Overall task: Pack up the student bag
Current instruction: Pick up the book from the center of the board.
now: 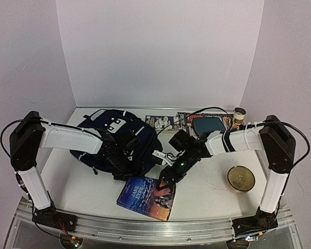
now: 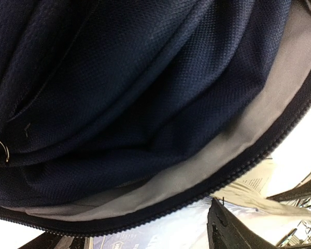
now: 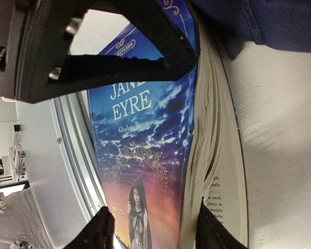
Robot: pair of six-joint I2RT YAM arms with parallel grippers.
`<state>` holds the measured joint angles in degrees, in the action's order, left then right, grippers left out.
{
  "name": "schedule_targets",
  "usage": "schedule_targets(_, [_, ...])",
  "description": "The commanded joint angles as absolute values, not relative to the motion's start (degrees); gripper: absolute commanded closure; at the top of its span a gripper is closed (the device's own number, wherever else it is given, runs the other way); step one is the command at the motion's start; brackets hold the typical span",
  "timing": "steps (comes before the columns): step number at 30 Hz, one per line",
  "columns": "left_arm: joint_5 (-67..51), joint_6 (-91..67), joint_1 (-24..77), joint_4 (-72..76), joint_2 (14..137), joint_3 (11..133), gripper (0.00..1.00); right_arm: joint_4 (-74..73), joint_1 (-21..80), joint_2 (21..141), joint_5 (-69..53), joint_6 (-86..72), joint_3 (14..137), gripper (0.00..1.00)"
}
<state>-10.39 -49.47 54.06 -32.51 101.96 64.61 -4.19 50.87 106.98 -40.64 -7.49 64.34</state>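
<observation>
The student bag [image 1: 119,137], navy with white trim, lies at centre left. It fills the left wrist view [image 2: 135,93], showing its grey lining and zipper edge. My left gripper [image 1: 125,156] is at the bag's near opening, jaws wide apart [image 2: 145,241], with nothing between them. A "Jane Eyre" book [image 1: 145,198] lies in front of the bag. My right gripper [image 1: 165,181] is open over the book's right end [image 3: 155,233]. One finger [image 3: 96,228] is over the cover's edge and the other [image 3: 215,231] is at the fanned pages. I cannot tell if they touch.
A patterned mat with a teal pouch [image 1: 207,124] and a small booklet [image 1: 159,122] lie at the back. A spool [image 1: 240,114] stands at the back right and an olive bowl [image 1: 241,178] at the right. A black arm part [image 3: 67,57] fills the right wrist view's top left.
</observation>
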Motion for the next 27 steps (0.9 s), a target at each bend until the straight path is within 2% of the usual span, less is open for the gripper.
schedule_targets(1, [-12.0, -49.2, 54.9, -27.7, 98.4, 64.4, 0.23, -11.4, 52.5, 109.7, -48.8, -3.7, 66.6, 0.55])
schedule_targets(5, [-10.8, -49.1, 54.9, -27.7, 96.8, 63.3, 0.23, -11.9, 52.3, 109.9, -46.1, -3.8, 67.0, 0.62])
schedule_targets(6, [-10.5, -49.1, 54.9, -27.7, 96.4, 62.9, 0.23, -12.0, 52.3, 109.6, -44.7, -3.8, 67.0, 0.59])
schedule_targets(9, [-10.2, -49.0, 54.9, -27.7, 95.4, 61.5, 0.23, -12.5, 52.0, 108.5, -38.5, -4.1, 66.9, 0.38])
schedule_targets(11, [-10.7, -49.1, 54.9, -27.7, 95.2, 60.5, 0.23, -12.9, 51.5, 108.0, -34.5, -4.1, 67.2, 0.30])
schedule_targets(15, [-10.3, -48.9, 54.9, -27.9, 94.0, 58.0, 0.23, -14.2, 51.4, 108.6, -31.9, -2.3, 69.6, 0.24])
schedule_targets(20, [-10.1, -48.4, 55.0, -28.6, 92.9, 55.5, 0.23, -16.1, 51.9, 113.1, -36.5, 1.9, 72.4, 0.18])
schedule_targets(27, [-13.1, -46.9, 55.2, -28.7, 93.1, 53.5, 0.22, -17.0, 52.7, 117.9, -36.8, 3.7, 74.0, 0.11])
